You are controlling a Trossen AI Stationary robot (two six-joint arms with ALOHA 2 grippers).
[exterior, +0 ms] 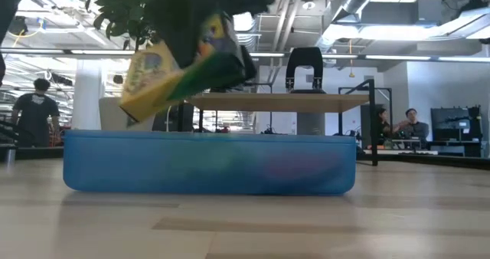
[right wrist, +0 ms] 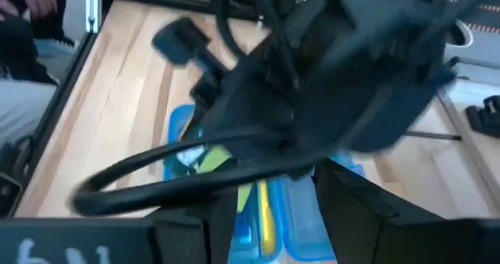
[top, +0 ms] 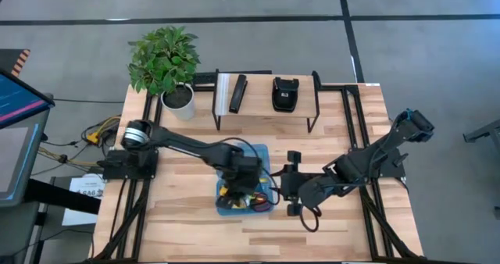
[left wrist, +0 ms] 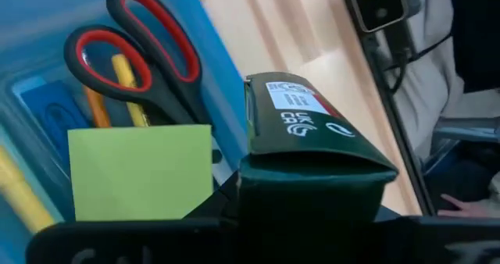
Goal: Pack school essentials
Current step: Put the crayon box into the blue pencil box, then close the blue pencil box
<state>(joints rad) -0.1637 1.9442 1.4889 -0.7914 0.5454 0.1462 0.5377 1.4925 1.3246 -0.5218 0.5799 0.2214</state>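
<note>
The blue translucent case (top: 262, 153) lies open on the table's middle; the low view shows its long wall (exterior: 207, 163). In it I see red-handled scissors (left wrist: 133, 53), a lime sticky-note pad (left wrist: 141, 170), and orange and yellow pencils (left wrist: 125, 84). My left gripper (top: 244, 178) hovers over the case, shut on the green-yellow crayon box (exterior: 176, 63). My right gripper (top: 291, 183) waits open just right of the case, touching nothing. The pen and eraser are not clear to me. My left gripper (left wrist: 312, 217) holds the crayon box by its dark green end (left wrist: 312, 139), pinched between the two fingers, coming from above. The box is lifted clear above the case and tilted, its yellow end (exterior: 142, 94) lower than the held green end.
A potted plant (top: 166, 61) stands at the far left corner. A low wooden shelf (top: 266, 108) along the far edge carries a black bar (top: 238, 94) and a black pouch (top: 285, 94). People stand in the room behind. Bare wood lies toward the table's near edge.
</note>
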